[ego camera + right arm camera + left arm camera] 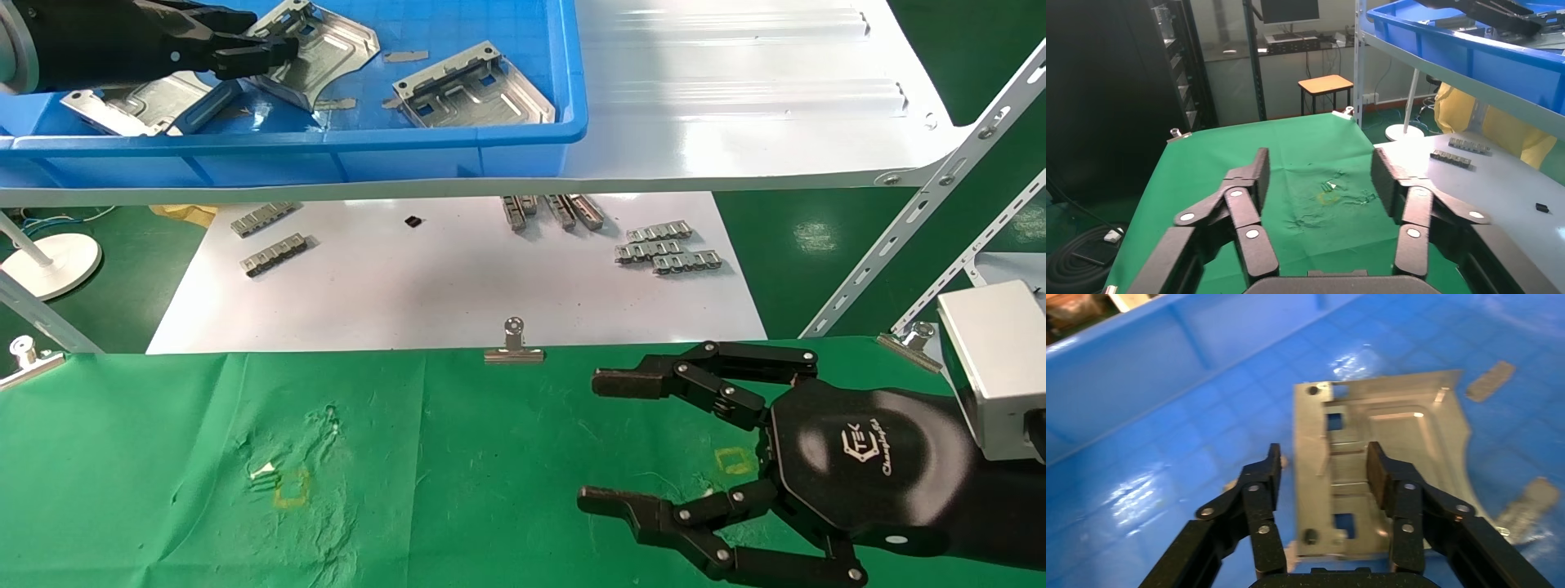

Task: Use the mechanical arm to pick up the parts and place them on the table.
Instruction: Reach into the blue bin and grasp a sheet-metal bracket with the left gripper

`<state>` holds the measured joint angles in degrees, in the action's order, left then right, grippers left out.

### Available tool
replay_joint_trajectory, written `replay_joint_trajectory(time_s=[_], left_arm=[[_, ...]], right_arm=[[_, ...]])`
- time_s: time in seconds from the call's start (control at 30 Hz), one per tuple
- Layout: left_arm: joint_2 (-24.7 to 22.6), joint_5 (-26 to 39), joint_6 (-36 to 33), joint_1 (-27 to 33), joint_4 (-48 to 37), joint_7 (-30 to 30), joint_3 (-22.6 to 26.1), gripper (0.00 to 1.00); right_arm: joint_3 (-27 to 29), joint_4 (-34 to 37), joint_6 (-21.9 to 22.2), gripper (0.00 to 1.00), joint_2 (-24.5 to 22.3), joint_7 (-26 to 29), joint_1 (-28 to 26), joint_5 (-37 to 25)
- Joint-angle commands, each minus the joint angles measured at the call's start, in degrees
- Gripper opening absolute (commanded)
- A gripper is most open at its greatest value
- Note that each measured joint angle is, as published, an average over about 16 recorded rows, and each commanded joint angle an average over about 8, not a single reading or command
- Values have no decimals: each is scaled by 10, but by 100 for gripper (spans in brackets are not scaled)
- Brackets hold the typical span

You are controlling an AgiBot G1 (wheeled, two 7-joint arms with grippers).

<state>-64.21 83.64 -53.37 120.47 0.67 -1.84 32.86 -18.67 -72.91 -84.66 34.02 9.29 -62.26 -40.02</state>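
My left gripper (263, 39) is inside the blue bin (458, 155), open over a silver-grey part (331, 51). In the left wrist view its fingers (1261, 478) stand apart on either side of that part's (1398, 425) rimmed edge, and it (1321, 471) is not closed on it. Two more parts lie in the bin, one on the right (476, 91) and one on the left (135, 104). My right gripper (609, 445) is open and empty above the green cloth table (163, 457); the right wrist view (1321, 174) shows only cloth (1229, 153) under it.
The bin sits on a glossy white shelf (735, 98) with slanted metal brackets (923, 204) on the right. Below lies a white board (458, 294) with small link strips (666, 249). A metal clip (513, 347) holds the cloth's far edge. Yellow squares (290, 487) mark the cloth.
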Motion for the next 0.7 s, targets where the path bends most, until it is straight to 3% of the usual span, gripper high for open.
replay_joint_trajectory(time_s=[0.03, 0.43, 0.7], left_arm=[[-1, 0, 10, 0, -2, 0, 0, 0], [-7, -7, 45, -2, -4, 1, -5, 0], [10, -48, -24, 9, 22, 18, -33, 0]], right_arm=[[0, 0, 0, 100, 0, 0, 0, 0], [0, 0, 0, 100, 0, 0, 0, 0], [0, 0, 0, 100, 0, 0, 0, 0]])
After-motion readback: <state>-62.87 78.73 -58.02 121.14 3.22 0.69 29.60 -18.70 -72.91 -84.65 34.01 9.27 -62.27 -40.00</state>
